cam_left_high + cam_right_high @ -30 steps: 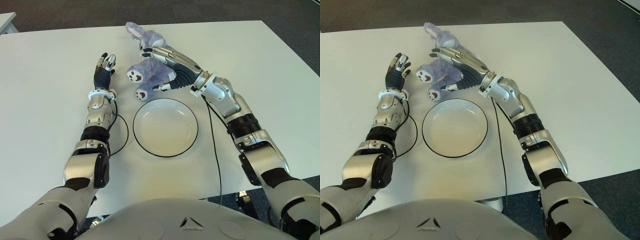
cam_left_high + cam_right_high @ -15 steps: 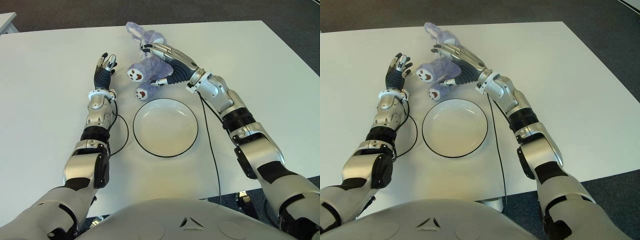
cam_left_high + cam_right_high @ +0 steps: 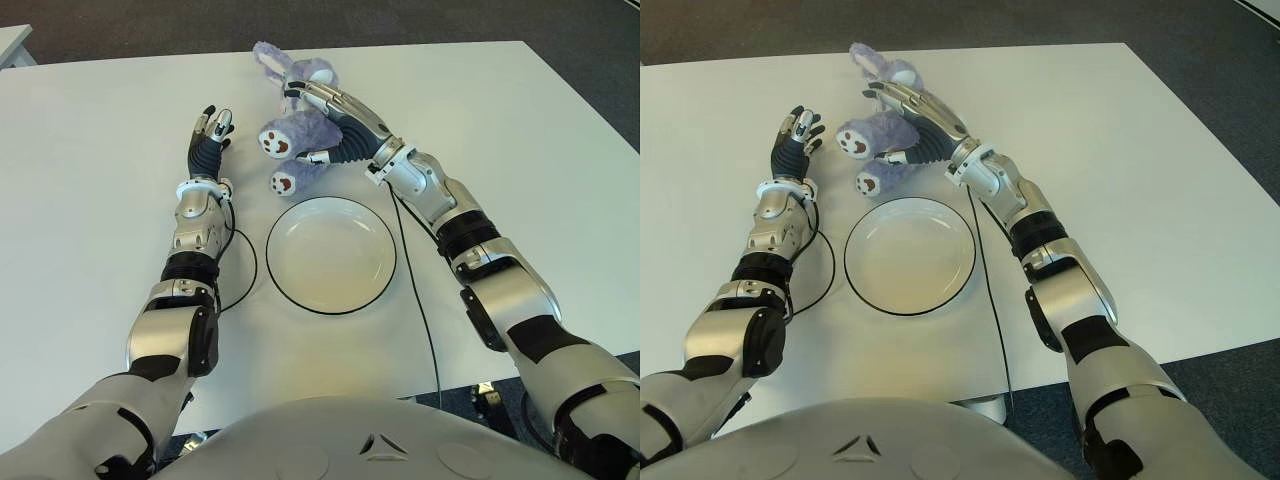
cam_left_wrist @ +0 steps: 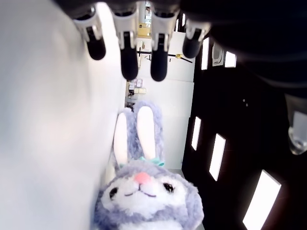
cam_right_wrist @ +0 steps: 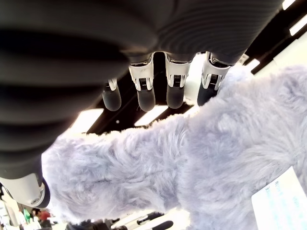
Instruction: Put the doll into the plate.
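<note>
White table (image 3: 90,200), right hand (image 3: 322,110) cupping doll (image 3: 300,135)

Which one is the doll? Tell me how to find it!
Look at the white table, toward its far edge, just past the round white plate. The doll lies there under the right hand, with the left hand beside it. It is the only fluffy thing: a purple bunny with long ears and brown paw soles.

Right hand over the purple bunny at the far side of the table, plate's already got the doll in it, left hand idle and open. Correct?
Not quite: the plate holds nothing. The doll lies on the table beyond the plate, under the right hand, as the left eye view shows. The left hand is idle and open, left of the doll.
</note>
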You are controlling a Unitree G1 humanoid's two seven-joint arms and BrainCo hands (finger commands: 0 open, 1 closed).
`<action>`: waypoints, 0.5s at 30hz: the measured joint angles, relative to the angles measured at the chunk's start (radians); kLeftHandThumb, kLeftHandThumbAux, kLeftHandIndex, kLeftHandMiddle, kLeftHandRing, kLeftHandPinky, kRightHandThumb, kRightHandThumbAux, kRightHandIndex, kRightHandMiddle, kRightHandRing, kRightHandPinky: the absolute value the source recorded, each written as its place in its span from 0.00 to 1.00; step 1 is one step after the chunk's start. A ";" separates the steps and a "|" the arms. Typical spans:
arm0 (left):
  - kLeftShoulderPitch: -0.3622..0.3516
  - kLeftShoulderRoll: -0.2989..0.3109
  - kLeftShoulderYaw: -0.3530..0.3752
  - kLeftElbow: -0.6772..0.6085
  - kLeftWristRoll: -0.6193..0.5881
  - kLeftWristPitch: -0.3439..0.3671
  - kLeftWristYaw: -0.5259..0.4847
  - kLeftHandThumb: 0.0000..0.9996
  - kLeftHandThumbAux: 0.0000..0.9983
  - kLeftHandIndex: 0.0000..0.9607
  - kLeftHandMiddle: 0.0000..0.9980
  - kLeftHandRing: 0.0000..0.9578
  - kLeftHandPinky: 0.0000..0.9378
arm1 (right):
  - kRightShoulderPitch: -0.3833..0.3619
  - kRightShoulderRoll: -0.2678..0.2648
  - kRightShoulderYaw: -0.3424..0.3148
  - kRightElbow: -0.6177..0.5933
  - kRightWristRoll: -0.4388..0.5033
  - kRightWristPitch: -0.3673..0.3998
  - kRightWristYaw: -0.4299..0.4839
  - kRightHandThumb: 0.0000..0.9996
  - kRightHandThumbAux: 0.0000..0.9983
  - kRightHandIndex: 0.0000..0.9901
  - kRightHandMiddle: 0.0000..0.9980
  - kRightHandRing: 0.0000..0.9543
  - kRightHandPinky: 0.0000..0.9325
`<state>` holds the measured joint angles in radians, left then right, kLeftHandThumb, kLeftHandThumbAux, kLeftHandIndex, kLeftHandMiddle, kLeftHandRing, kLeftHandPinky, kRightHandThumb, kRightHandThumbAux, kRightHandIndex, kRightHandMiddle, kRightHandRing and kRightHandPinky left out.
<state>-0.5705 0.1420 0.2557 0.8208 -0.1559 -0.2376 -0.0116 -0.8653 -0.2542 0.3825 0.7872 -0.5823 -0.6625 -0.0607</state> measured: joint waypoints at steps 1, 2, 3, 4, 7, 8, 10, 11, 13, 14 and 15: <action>0.000 0.000 0.000 0.000 0.000 0.000 0.000 0.00 0.44 0.01 0.17 0.17 0.12 | -0.003 0.001 0.001 0.006 0.000 -0.002 -0.004 0.28 0.54 0.00 0.00 0.00 0.06; 0.000 0.000 0.000 0.000 0.000 0.000 0.000 0.00 0.44 0.00 0.17 0.17 0.12 | -0.006 0.002 0.001 0.013 -0.001 -0.007 -0.010 0.28 0.54 0.00 0.00 0.00 0.06; 0.000 0.000 0.000 0.000 -0.001 0.000 0.000 0.00 0.44 0.00 0.17 0.17 0.13 | -0.008 0.003 0.001 0.019 0.000 -0.011 -0.015 0.28 0.54 0.00 0.00 0.00 0.06; 0.000 0.000 0.000 0.000 -0.001 0.000 0.000 0.00 0.44 0.00 0.17 0.17 0.13 | -0.010 0.004 0.001 0.025 0.000 -0.014 -0.019 0.28 0.54 0.00 0.00 0.00 0.06; 0.000 0.000 0.000 0.000 -0.001 0.000 0.000 0.00 0.44 0.00 0.17 0.16 0.12 | -0.013 0.006 0.002 0.038 -0.001 -0.020 -0.030 0.28 0.55 0.00 0.00 0.00 0.06; 0.000 0.000 0.000 0.000 -0.002 0.000 0.000 0.00 0.43 0.00 0.17 0.16 0.12 | -0.014 0.007 0.002 0.043 0.000 -0.022 -0.032 0.29 0.55 0.00 0.00 0.00 0.06; 0.000 0.000 0.000 0.000 -0.002 0.000 0.000 0.00 0.43 0.00 0.17 0.16 0.11 | -0.015 0.008 0.003 0.051 0.000 -0.024 -0.035 0.29 0.55 0.00 0.00 0.00 0.06; 0.000 0.000 0.000 0.000 -0.002 0.000 0.000 0.00 0.43 0.00 0.17 0.16 0.11 | -0.016 0.009 0.003 0.055 0.000 -0.025 -0.036 0.29 0.55 0.00 0.00 0.00 0.06; 0.000 0.000 0.000 0.000 -0.002 -0.001 0.000 0.00 0.43 0.00 0.17 0.16 0.11 | -0.019 0.011 0.003 0.066 0.000 -0.027 -0.039 0.29 0.55 0.00 0.00 0.00 0.06; 0.000 0.000 0.000 0.000 -0.002 -0.001 0.000 0.00 0.43 0.00 0.17 0.16 0.11 | -0.020 0.012 0.003 0.071 0.000 -0.028 -0.040 0.29 0.55 0.00 0.00 0.00 0.06; 0.000 0.000 0.000 0.000 -0.002 -0.001 0.000 0.00 0.43 0.00 0.17 0.16 0.11 | -0.021 0.012 0.003 0.073 0.000 -0.028 -0.041 0.29 0.55 0.00 0.00 0.00 0.06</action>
<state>-0.5705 0.1419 0.2558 0.8209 -0.1582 -0.2382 -0.0116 -0.8859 -0.2417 0.3857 0.8601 -0.5826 -0.6903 -0.1021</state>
